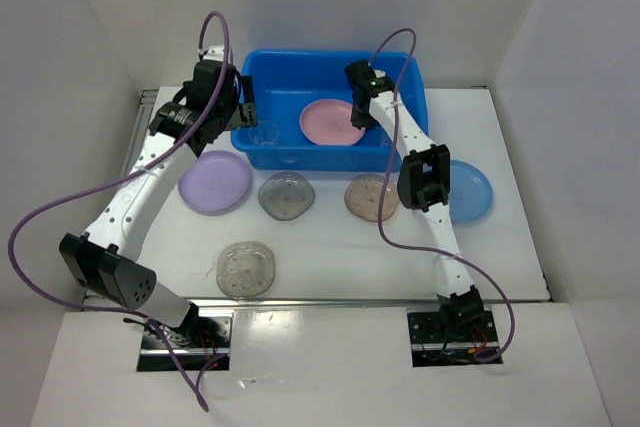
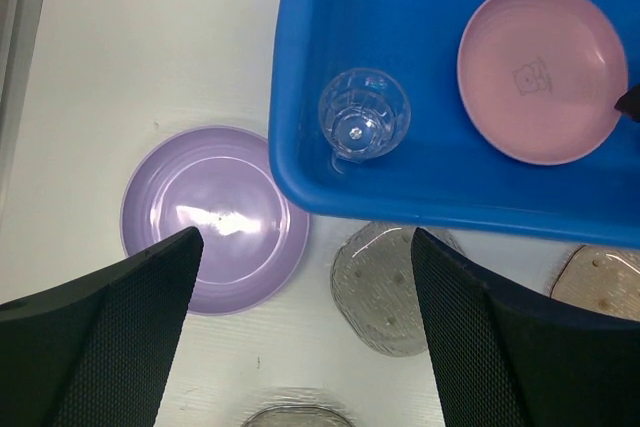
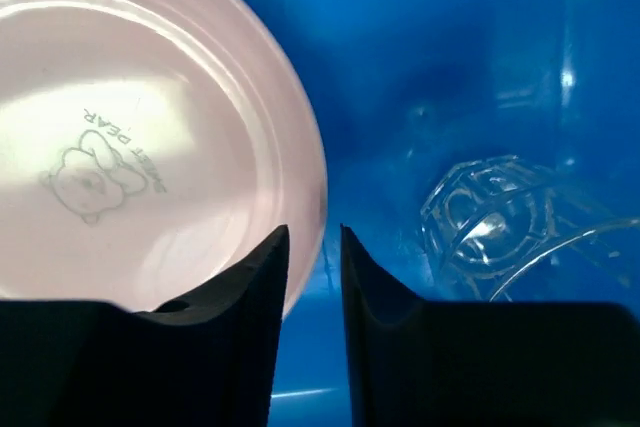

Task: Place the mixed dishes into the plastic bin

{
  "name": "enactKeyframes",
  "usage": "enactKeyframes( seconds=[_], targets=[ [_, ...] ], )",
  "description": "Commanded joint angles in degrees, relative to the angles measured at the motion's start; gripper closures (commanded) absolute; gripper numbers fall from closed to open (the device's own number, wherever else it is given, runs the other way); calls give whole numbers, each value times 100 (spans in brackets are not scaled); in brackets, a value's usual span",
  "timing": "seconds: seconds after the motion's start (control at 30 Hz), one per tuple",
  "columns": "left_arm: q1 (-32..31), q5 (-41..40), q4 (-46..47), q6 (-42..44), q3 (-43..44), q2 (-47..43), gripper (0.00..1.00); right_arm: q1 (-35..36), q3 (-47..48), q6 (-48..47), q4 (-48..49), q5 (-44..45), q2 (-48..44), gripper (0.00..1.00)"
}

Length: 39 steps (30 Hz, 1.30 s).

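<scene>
The blue plastic bin (image 1: 330,159) stands at the back of the table. In it lie a pink plate (image 1: 330,122) and a clear cup (image 1: 265,134). A second clear cup (image 3: 500,227) lies beside the plate in the right wrist view. My right gripper (image 3: 315,237) hangs low inside the bin at the pink plate's (image 3: 150,147) right rim, jaws a narrow gap apart, holding nothing. Open and empty, my left gripper (image 2: 305,247) hovers over the bin's front left corner (image 2: 300,172). Below it are the lavender plate (image 2: 215,217) and a greyish speckled plate (image 2: 385,287).
On the table in front of the bin lie the lavender plate (image 1: 214,182), the greyish plate (image 1: 286,195), a tan plate (image 1: 370,197), and a blue plate (image 1: 470,192) partly under the right arm. Another speckled plate (image 1: 245,269) lies nearer the arm bases. White walls enclose the table.
</scene>
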Motion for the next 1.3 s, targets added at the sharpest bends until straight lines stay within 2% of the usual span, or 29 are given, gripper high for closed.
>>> enactKeyframes(
  seconds=[0.0,0.13,0.2,0.3,0.37,0.43,0.47,0.5,0.53,0.57,0.6,0.7,0.9,0.97,1.27],
  targets=[
    [12,-75,234,97,-38,-103,8,-21,-20,-165,-78,21,-297,64],
    [12,-154,286,97,-38,-103,8,-21,436,-218,-78,188,-298,56],
    [12,-636,435,97,-292,-50,7,-21,787,-271,-78,259,-385,56],
    [152,-1199,656,36,-748,100,6,-21,746,-324,149,14,-850,54],
    [564,-1087,848,-227,-933,179,7,-21,431,-385,386,-232,-1517,53],
    [1099,-394,901,-473,-1092,231,17,-21,-543,-438,990,-233,-2140,53],
    [1720,-166,980,-570,-1275,301,22,-21,-964,-516,1247,-233,-2874,52],
    [1987,-50,981,-719,-1355,354,37,-21,-1847,-517,1510,-233,-3256,52],
    [2198,-153,981,-721,-1408,511,46,-21,-2239,-517,1913,-233,-3599,52],
    [2540,-224,981,-721,-1409,626,53,-21,-2556,-517,2004,-233,-4194,52],
    [2708,-225,911,-799,-1409,749,58,-21,-3003,-517,2005,-233,-4409,52],
    [3078,118,858,-800,-1278,1206,59,-21,-3716,-622,2005,-163,-5076,52],
    [3079,398,480,-747,-1101,2068,60,-21,-4773,-623,2058,171,-5817,52],
    [3079,644,541,-747,-1241,2121,60,-74,-4897,-675,2058,232,-5966,52],
    [3079,698,717,-747,-1707,2287,63,-136,-5020,-675,2110,347,-6107,52]
  ],
)
